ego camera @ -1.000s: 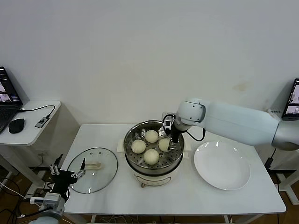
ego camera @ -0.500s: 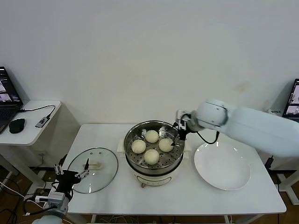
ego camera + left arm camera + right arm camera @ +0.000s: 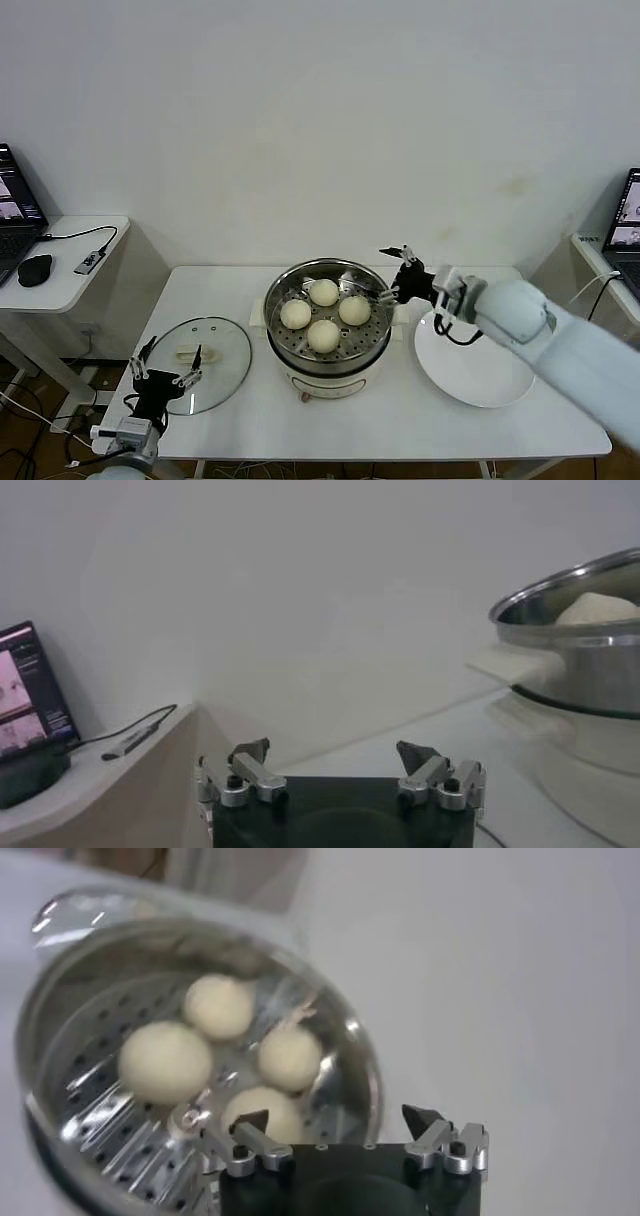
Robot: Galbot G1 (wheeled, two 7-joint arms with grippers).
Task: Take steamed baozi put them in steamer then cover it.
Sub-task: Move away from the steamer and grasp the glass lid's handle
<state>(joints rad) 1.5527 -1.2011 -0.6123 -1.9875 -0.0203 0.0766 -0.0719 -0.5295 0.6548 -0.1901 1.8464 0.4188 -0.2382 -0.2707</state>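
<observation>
The steamer (image 3: 372, 330) stands mid-table with several cream-white baozi (image 3: 323, 335) on its perforated tray. My right gripper (image 3: 392, 275) hovers open and empty just beyond the steamer's right rim, apart from the buns. The right wrist view shows those open jaws (image 3: 335, 1116) above the steamer rim (image 3: 360, 1048) and the baozi (image 3: 165, 1060). The glass cover (image 3: 225, 350) lies flat on the table left of the steamer, its cream handle (image 3: 188, 352) up. At the cover's near-left edge my left gripper (image 3: 172, 348) is open and holds nothing. Its wrist view (image 3: 331, 750) looks across to the steamer (image 3: 570, 630).
A white plate (image 3: 475, 355) with nothing on it lies right of the steamer, partly under my right arm. A low side table (image 3: 70, 285) at the far left carries a laptop, a mouse (image 3: 35, 268) and a cable. A white wall stands behind the table.
My right gripper has pulled out of the steamer and moved right past its rim, leaving the baozi inside. The left gripper has dropped slightly along the cover's near edge.
</observation>
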